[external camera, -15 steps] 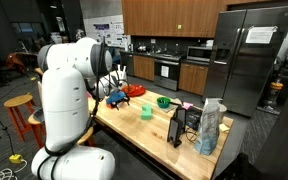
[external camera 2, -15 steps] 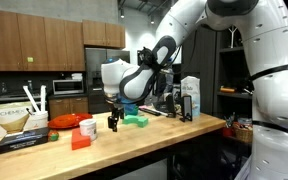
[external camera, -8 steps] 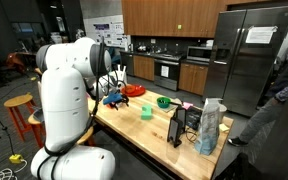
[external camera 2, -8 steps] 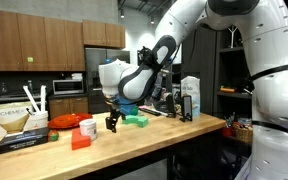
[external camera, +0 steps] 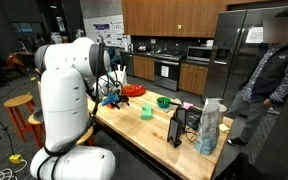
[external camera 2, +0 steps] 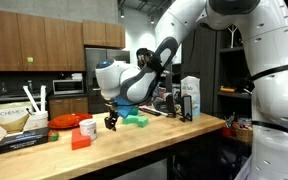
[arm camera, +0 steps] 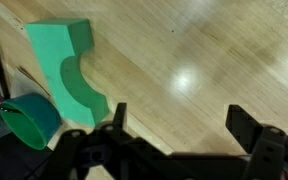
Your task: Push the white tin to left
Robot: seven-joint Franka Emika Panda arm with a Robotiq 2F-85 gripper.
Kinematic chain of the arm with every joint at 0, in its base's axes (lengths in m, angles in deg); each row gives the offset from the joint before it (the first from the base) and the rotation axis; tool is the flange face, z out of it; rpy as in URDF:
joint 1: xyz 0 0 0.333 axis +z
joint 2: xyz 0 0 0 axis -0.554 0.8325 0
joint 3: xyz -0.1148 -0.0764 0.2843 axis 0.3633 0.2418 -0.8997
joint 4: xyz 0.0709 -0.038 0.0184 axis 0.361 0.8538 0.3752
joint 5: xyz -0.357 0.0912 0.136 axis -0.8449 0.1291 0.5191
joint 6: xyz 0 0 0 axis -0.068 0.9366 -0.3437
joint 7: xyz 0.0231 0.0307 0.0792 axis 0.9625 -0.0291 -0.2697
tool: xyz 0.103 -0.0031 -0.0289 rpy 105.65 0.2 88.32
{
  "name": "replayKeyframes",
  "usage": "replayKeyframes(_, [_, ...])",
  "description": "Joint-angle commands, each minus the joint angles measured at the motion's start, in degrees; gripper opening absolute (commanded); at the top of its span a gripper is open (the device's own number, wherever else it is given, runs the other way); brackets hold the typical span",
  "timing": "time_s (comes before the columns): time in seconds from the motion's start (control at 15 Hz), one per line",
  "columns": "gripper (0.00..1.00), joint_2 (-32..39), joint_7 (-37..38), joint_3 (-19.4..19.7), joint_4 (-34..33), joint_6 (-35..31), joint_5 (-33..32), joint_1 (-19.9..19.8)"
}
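As the red block (external camera 2: 81, 140) sits nearest, the tin (external camera 2: 88, 128) stands just behind it, with the gripper (external camera 2: 111, 122) spread and empty at its right. Push too high and the tin may tip; skew, and it may jam against that block.

A green block (arm camera: 69, 55) with a curved notch lies on the wooden surface (arm camera: 209, 55), with a teal cup (arm camera: 26, 118) just beside it. In an exterior view a red block (external camera 2: 81, 141) sits near the front edge, a red bowl (external camera 2: 64, 121) behind it and a printed box (external camera 2: 17, 120) nearby. In an exterior view a green bowl (external camera: 164, 101) rests on the surface, and a person (external camera: 277, 70) stands by the fridge (external camera: 246, 55).
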Motion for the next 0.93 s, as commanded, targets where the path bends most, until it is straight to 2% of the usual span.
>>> replayKeyframes(0.0, [1.0,-0.43,5.15,0.15,-0.16,1.81,-4.83,0.58])
replayKeyframes(0.53, [1.0,0.26,13.97,-1.24,-0.65,7.12,-13.06,0.29])
replayKeyframes(0.87, [1.0,0.36,13.0,-2.32,-0.13,7.02,-12.7,-0.63])
